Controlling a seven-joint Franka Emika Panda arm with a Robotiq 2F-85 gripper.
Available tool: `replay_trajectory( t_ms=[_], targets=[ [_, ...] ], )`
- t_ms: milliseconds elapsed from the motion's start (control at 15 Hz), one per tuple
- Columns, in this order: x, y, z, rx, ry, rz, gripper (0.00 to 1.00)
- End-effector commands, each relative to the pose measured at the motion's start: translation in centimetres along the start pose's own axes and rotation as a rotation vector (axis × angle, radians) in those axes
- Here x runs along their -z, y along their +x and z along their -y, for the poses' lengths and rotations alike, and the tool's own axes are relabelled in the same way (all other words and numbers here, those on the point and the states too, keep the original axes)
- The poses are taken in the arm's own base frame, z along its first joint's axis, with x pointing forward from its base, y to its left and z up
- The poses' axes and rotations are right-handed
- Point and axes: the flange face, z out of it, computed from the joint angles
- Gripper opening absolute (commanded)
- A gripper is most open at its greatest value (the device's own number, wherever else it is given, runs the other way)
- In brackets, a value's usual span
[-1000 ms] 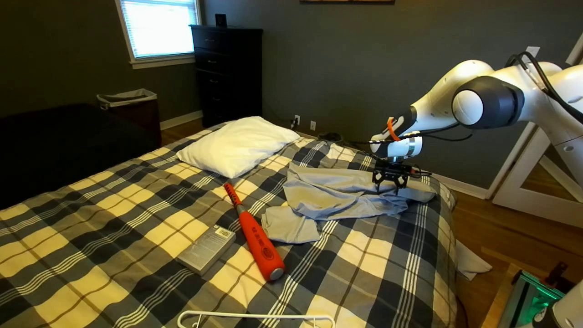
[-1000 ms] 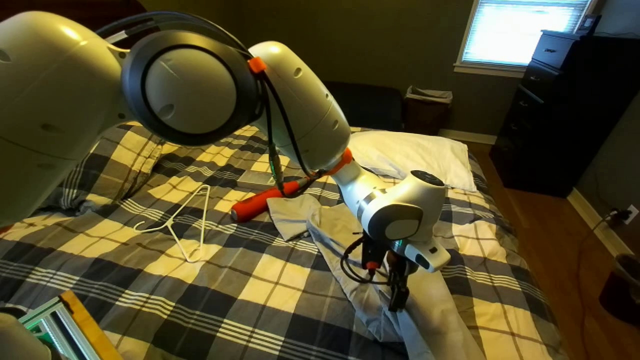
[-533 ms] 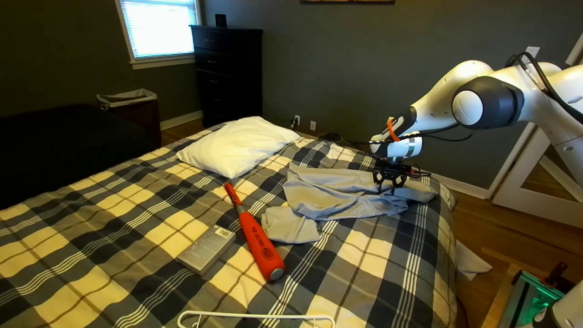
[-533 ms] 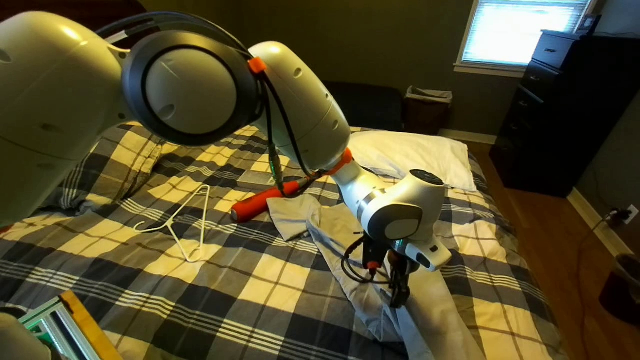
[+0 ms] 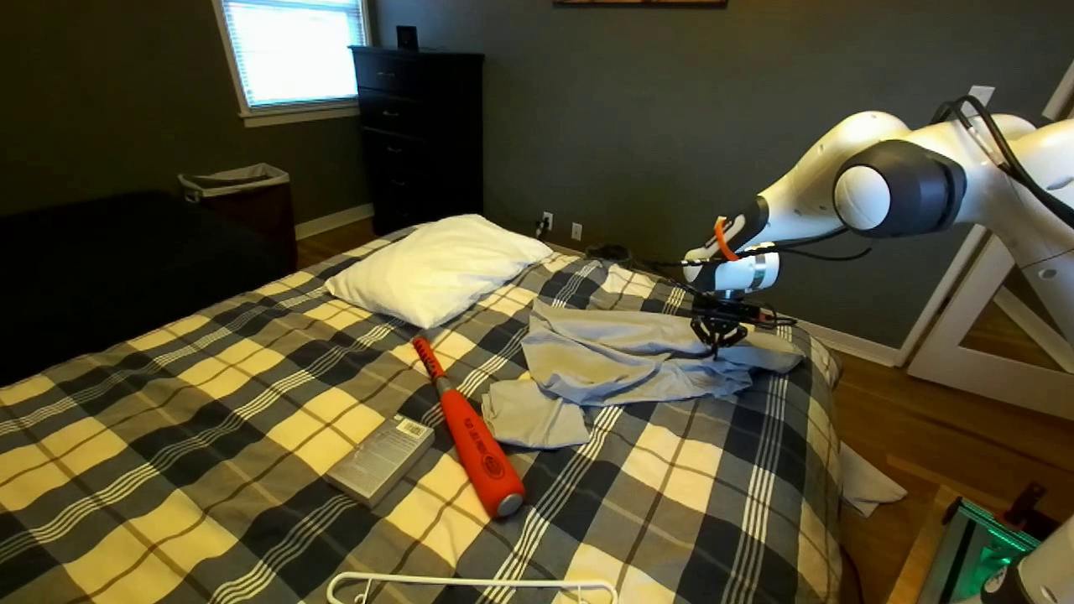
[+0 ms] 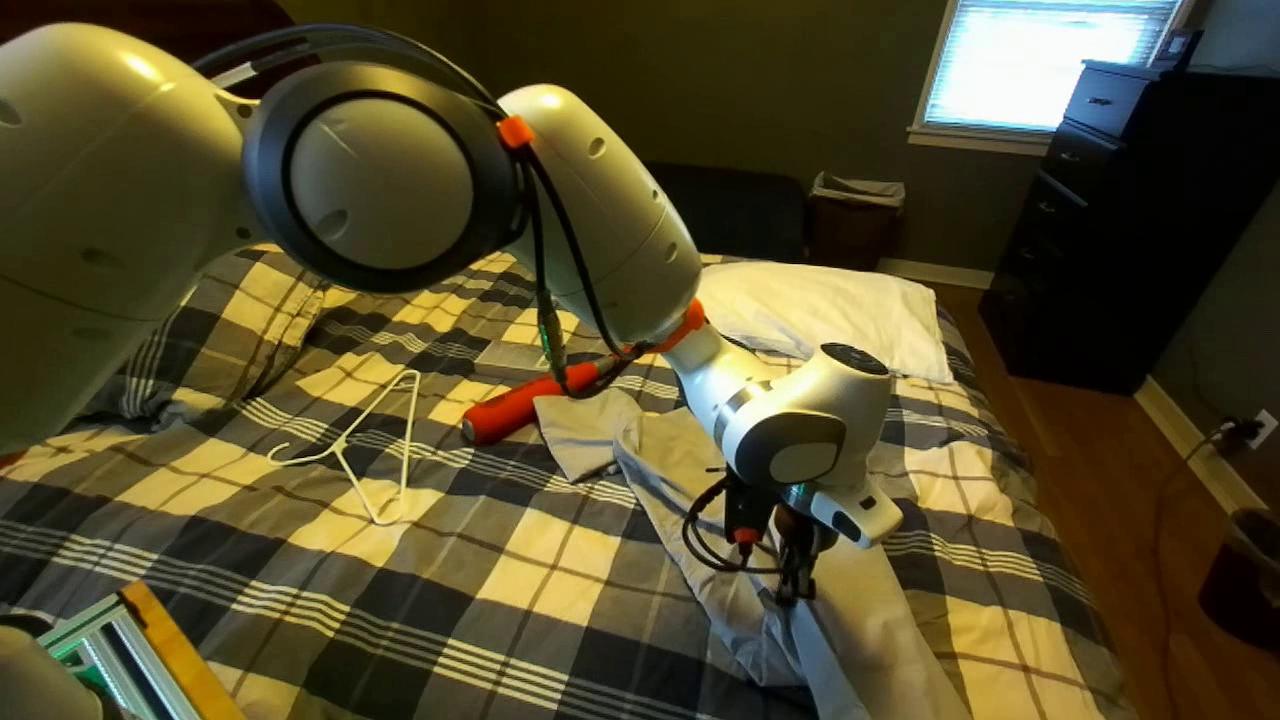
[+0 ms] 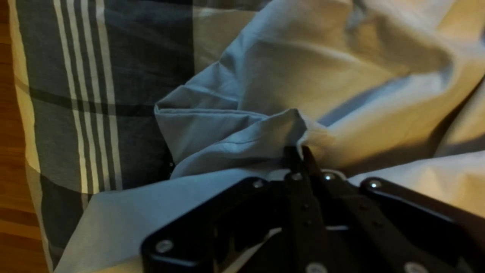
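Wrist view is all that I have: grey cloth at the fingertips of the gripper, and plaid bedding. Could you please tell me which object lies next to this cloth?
Observer: In both exterior views, a red bat lies beside the grey cloth on the bed.
Operator: Thank you. And what is near the handle end of the red bat?
Observer: A white pillow; in an exterior view it lies just beyond that end.
Operator: Is there also some thin object, which I could overlook?
Observer: Yes, a white hanger lies on the bed, apart from the grey cloth.
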Motion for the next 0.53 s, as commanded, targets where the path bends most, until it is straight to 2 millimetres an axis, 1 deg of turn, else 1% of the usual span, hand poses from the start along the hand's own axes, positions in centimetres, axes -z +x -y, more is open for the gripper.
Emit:
replay_trajectory(
  t_ms=[0,267,467],
  targets=[
    [2.1,-0.8,-5.1,0.026,0.055,0.062,0.00],
    [5.0,-2.1,-11.9,0.011,0.156,0.081,0.00],
    [8.0,-3.8,-16.6,0.014,0.231,0.060,0.00]
  ],
)
